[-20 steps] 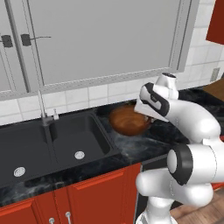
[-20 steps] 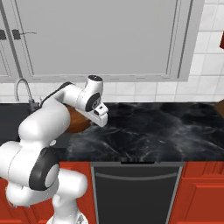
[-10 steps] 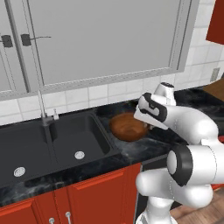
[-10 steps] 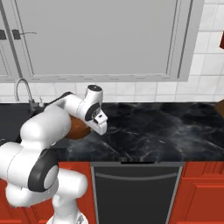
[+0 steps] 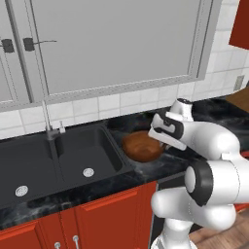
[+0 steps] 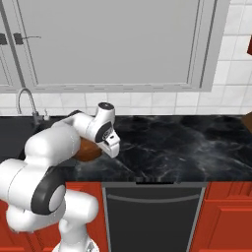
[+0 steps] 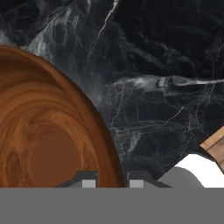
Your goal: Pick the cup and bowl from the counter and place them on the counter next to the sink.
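The wooden bowl [image 5: 141,146] sits on the black marble surface [image 6: 177,142], just to the right of the sink [image 5: 58,163], close to the sink's right rim and roughly midway between the surface's front edge and the tiled back wall. In the right base view the bowl [image 6: 88,150] shows as a brown sliver behind the white arm, near the left end of the open stretch of surface above the dark oven front [image 6: 152,216].

The gripper [image 7: 112,183] is low over the bowl's right-hand rim. In the hand view the two dark fingertips [image 7: 89,183] stand on either side of the rim of the bowl [image 7: 48,131], one toward the glossy grained inside and one toward the outside, with only a narrow gap between them. The jaws are nearly together and appear to pinch the rim, though the actual contact is cut off at the bottom of that view. In the left base view the gripper [image 5: 163,141] points down at the bowl's right edge; the bowl looks to be resting on the surface, but I cannot tell whether it is fully down.

The slim faucet [image 5: 47,121] rises behind the sink at the back edge of the surface, under the grey wall cabinets [image 5: 112,44]. Red cabinet fronts [image 5: 97,219] run below the surface's front edge.
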Available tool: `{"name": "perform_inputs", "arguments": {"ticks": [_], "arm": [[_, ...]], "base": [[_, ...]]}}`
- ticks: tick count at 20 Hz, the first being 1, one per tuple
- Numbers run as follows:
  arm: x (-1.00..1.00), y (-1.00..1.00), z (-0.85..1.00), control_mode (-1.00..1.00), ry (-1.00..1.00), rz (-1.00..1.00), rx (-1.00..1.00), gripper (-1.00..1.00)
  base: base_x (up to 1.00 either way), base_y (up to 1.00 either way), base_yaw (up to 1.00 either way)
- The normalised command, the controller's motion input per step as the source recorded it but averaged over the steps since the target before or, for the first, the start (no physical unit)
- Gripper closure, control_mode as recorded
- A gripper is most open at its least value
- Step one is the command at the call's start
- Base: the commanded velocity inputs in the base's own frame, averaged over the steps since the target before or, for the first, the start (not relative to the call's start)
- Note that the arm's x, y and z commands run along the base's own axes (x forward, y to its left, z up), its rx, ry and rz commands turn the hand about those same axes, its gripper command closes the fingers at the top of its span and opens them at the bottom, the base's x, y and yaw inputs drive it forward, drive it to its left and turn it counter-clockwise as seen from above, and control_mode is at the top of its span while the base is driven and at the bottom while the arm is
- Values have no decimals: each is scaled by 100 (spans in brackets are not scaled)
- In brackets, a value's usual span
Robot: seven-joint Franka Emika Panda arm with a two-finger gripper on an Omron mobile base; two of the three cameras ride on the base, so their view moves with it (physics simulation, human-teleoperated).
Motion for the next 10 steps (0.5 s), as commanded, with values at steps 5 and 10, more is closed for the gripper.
{"name": "perform_inputs", "arguments": {"ticks": [5,10], "arm": [[12,0,-25,-100,4,-5,0,100],[28,0,-31,-100,1,-6,0,100]], "base": [[0,0,0],[0,0,0]]}}
